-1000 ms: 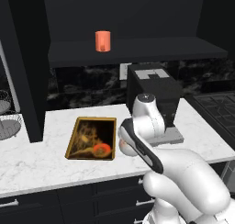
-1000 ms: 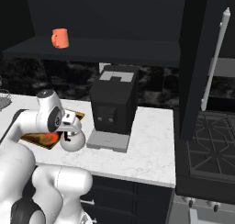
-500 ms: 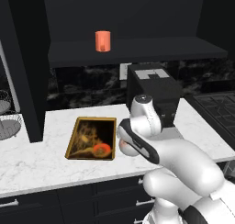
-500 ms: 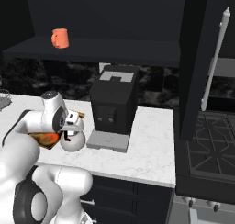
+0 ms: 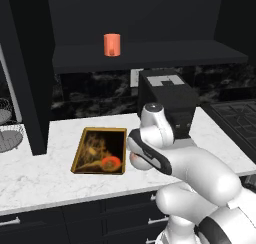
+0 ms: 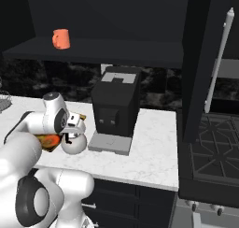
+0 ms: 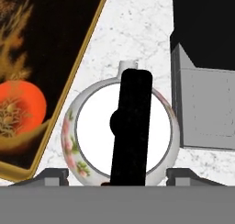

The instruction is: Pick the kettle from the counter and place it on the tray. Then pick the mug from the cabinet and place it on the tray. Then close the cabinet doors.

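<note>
Kettle (image 7: 121, 136) sits on the surface (image 7: 137, 35) just right of the tray (image 7: 69, 76), dark machine (image 7: 206, 58) on its far side. Gripper (image 7: 121, 175) directly above the handle, fingers (image 7: 55, 175) spread either side of the body, not gripping. Step: grabbing the kettle. Next: close, lift, shift to tray. Mug (image 5: 112, 44) on cabinet shelf.

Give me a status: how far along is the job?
Nothing is done yet. The kettle sits on the counter beside the tray, with the gripper straddling it from above. The mug remains on the cabinet shelf, and the door stands open.
</note>
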You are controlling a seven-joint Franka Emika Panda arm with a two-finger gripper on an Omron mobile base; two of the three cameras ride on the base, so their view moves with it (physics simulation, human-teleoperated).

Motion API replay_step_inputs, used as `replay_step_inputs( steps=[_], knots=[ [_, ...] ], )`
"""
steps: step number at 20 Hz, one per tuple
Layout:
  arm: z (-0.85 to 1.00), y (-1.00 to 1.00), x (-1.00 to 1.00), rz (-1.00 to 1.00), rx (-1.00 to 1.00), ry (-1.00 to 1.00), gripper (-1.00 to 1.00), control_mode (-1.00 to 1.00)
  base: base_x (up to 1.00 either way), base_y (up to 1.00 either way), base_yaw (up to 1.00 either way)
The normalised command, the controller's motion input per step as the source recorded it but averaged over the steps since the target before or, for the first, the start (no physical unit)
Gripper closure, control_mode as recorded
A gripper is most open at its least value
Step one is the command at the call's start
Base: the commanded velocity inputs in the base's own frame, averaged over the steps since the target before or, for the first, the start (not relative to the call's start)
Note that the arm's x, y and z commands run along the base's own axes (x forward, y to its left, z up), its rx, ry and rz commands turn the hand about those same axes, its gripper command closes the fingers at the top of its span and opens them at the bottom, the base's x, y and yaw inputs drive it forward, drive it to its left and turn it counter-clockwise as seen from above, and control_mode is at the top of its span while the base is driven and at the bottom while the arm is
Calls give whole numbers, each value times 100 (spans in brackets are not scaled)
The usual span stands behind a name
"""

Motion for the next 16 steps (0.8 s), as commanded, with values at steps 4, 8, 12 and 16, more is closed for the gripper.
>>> replay_step_inputs(
  steps=[4,8,12,16],
  knots=[
    [-6,0,-2,-3,0,-2,100,-100,0,0,0],
    [-9,0,-13,-2,0,0,100,-100,0,0,0],
    [22,25,-17,0,0,-19,100,-100,0,0,0],
    [43,44,-53,0,0,-26,100,-100,0,0,0]
  ],
)
